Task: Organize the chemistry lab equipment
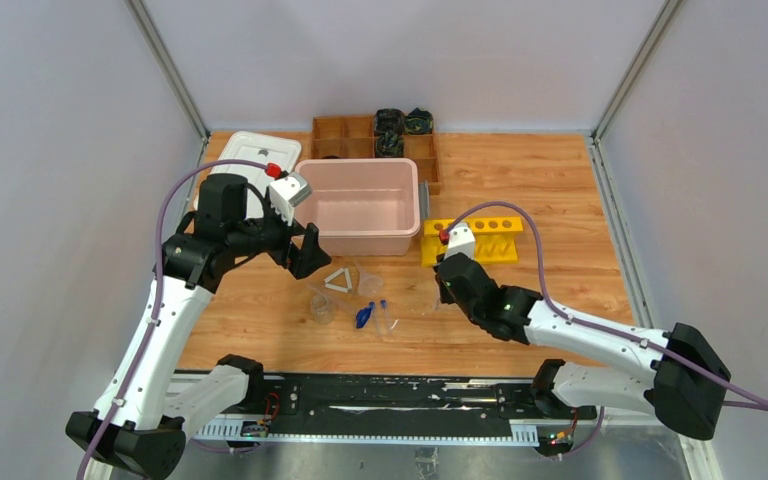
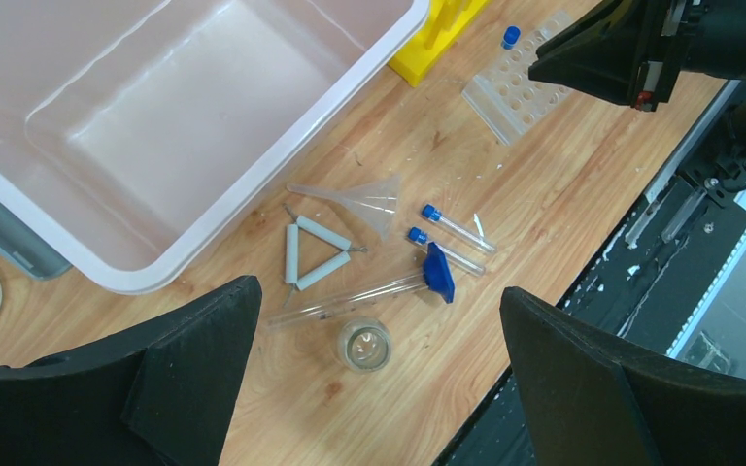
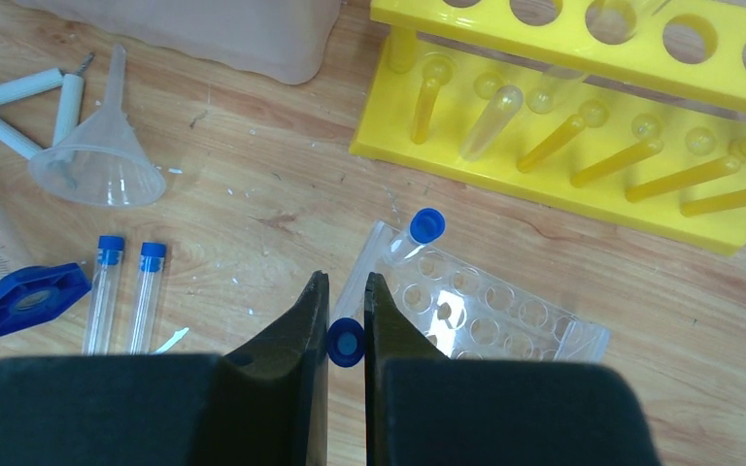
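**Right gripper holding capped tube, clear rack just off at 3 o'clock**

- Right gripper (image 3: 347, 291): jaws narrow, pinched on a blue-capped tube (image 3: 347, 344). Only the cap shows, face-on to the wrist camera, so the long axis probably runs away from the lens, down toward the table (image 3: 253, 194). The body is hidden.
- Clear rack (image 3: 491, 316): lies on the table just beside the fingertips, from 1 to 3 o'clock in the wrist view. One capped tube (image 3: 425, 225) sits tilted at its 12 o'clock end. The other holes look open.
- Judgement: the coming move turns on a short shift toward 3 o'clock, keeping the tube upright over a hole.
- Yellow rack (image 3: 583, 126): beyond, at 1 o'clock.
- Two loose tubes (image 3: 107, 291) lie flat at 9 o'clock, caps toward 12.
- Left gripper (image 2: 379, 296): jaws wide, holding nothing, above the funnel (image 2: 364, 199), white triangle (image 2: 311, 254) and beaker (image 2: 364, 345). It is well apart from the clear rack, so the right arm is the nearer one.
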Available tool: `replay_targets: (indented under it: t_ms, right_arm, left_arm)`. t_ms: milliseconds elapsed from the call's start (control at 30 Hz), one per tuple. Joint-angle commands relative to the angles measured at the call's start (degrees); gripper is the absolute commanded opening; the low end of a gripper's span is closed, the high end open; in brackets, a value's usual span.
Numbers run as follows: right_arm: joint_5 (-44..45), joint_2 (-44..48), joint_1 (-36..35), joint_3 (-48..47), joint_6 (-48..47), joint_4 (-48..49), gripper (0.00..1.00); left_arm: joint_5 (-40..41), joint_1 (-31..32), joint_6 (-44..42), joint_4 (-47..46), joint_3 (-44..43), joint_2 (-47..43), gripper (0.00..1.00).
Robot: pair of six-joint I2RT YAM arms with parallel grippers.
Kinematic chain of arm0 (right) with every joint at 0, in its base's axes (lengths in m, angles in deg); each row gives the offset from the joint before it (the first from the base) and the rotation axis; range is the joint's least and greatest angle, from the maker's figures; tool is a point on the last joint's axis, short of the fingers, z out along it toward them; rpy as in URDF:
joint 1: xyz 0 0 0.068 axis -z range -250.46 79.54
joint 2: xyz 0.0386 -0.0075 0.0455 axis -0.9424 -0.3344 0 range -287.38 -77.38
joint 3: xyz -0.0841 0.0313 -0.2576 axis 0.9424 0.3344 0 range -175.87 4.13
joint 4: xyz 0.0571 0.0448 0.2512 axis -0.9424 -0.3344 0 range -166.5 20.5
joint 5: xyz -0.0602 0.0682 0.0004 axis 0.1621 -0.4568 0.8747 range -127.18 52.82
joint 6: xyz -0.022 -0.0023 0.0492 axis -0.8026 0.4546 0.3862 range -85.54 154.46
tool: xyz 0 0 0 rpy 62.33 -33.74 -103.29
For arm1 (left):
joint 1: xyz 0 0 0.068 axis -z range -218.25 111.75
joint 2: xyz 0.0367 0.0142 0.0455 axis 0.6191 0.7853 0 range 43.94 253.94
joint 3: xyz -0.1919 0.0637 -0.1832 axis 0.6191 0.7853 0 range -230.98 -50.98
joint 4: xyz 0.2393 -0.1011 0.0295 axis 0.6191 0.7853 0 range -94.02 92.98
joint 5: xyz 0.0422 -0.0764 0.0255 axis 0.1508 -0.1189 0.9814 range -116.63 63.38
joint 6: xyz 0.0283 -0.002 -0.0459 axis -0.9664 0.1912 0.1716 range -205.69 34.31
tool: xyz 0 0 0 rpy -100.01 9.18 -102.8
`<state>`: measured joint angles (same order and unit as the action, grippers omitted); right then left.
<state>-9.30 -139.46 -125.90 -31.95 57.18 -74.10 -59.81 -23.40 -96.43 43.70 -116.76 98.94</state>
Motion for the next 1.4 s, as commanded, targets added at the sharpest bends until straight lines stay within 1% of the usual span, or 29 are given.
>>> replay_targets:
  t_ms: [0,100,600,933,1367]
  right_arm:
    - [4.5,-0.2,0.4,2.4,0.4,4.1,0.0]
    - [4.6,-0.2,0.3,4.2,0.9,7.3,0.0]
    - [3.8,-1.5,0.1,7.2,2.8,10.8,0.0]
    - [4.2,-2.7,-0.3,7.9,3.5,10.6,0.0]
    - [7.6,2.7,-2.3,9.2,4.1,8.6,0.0]
  left_arm:
    - [0.1,0.1,-0.7,-0.1,-0.6,0.2,1.0]
    - [0.0,0.1,-0.5,-0.1,-0.6,0.4,1.0]
    - [0.3,0.1,-0.2,-0.1,-0.9,0.5,1.0]
    - [0.8,0.0,-0.7,-0.1,-1.5,0.3,1.0]
    - [1.0,0.0,-0.7,-0.1,-1.6,0.7,1.0]
